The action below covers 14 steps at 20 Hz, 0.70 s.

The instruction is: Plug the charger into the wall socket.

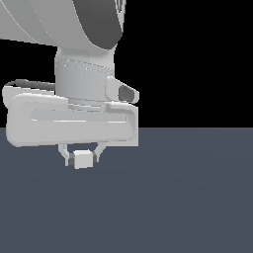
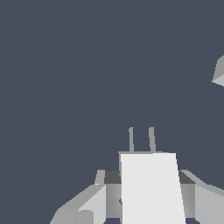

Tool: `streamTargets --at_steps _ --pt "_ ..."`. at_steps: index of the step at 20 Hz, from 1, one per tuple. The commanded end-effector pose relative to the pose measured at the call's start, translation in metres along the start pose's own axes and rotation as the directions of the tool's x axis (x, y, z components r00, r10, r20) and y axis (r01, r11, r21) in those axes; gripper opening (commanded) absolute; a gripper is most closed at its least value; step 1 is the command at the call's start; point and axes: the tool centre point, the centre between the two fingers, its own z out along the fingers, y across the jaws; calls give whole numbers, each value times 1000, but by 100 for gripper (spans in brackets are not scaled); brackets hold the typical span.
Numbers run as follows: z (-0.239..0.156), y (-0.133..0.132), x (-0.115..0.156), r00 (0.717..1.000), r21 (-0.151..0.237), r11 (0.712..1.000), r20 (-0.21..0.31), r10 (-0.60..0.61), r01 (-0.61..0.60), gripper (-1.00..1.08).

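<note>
wall socket (image 2: pixel 219 74) cropped at frame edge

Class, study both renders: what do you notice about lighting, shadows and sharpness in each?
Exterior view: flat, even light, black backdrop, no shadow under the end effector gripping the charger. Wrist view: charger bright white, edges crisp, no blur or glare.

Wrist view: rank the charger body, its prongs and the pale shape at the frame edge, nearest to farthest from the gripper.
1. The charger body: clamped between the fingers of the gripper.
2. The prongs: sticking out past the body's front end.
3. The pale shape: well off to one side, cut by the frame edge, too cropped to identify.
</note>
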Motion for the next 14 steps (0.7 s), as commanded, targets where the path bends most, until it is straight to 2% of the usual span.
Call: streamTargets --at_steps 1,8,14 --pt "-10 10 3 998 -19 997 -3 70 -70 -100" --pt "-39 40 5 963 -77 960 -14 268 -269 -100" --pt "-55 55 3 929 -108 923 -22 369 -369 -100"
